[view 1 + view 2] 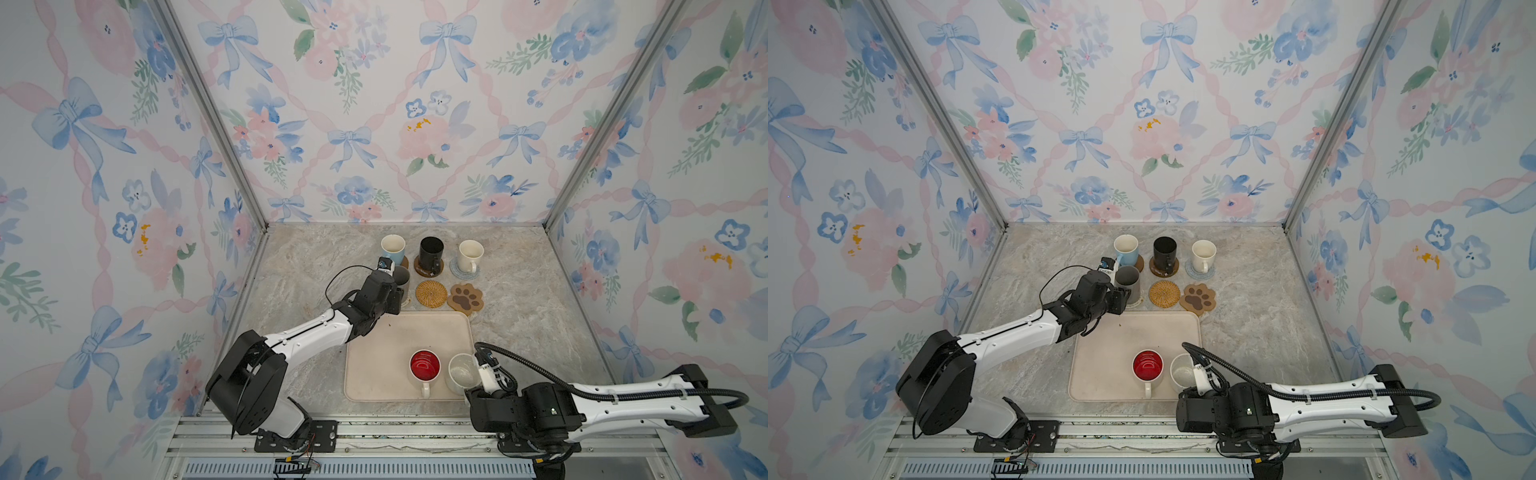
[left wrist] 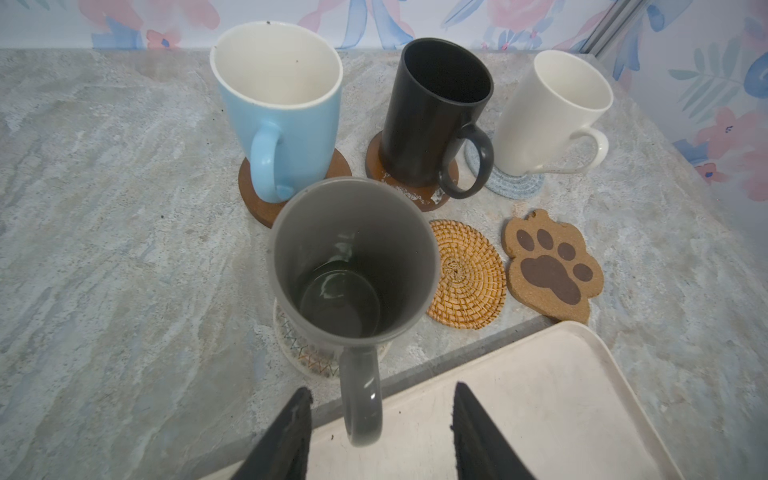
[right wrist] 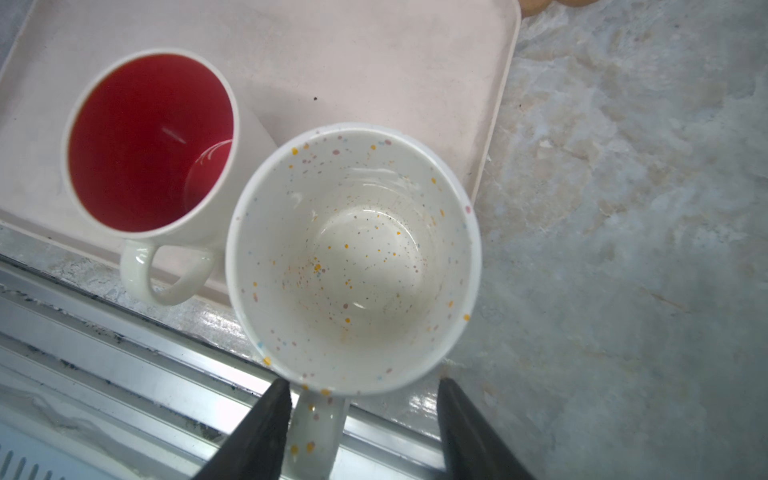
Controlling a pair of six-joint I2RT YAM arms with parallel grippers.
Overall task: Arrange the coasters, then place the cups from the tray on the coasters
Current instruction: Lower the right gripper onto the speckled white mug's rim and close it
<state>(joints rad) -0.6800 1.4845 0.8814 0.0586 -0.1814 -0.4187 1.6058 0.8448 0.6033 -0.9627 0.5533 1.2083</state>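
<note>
The speckled mug (image 3: 353, 257) points its handle straight between the released jaws of the right gripper (image 3: 363, 382); the jaws of the left gripper (image 2: 382, 388) stand released at the grey mug (image 2: 353, 266).

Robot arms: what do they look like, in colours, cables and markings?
The left arm and right arm have white shells with black joints and black base housings. A thin black cable loops at the left wrist; a ribbed black hose runs along the right. Fingers are black tapered wedges.

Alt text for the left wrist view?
A grey mug stands on a crochet coaster, handle between the jaws of the open left gripper. Behind: blue mug, black mug, cream mug on coasters; rattan coaster and paw coaster bare.
</note>
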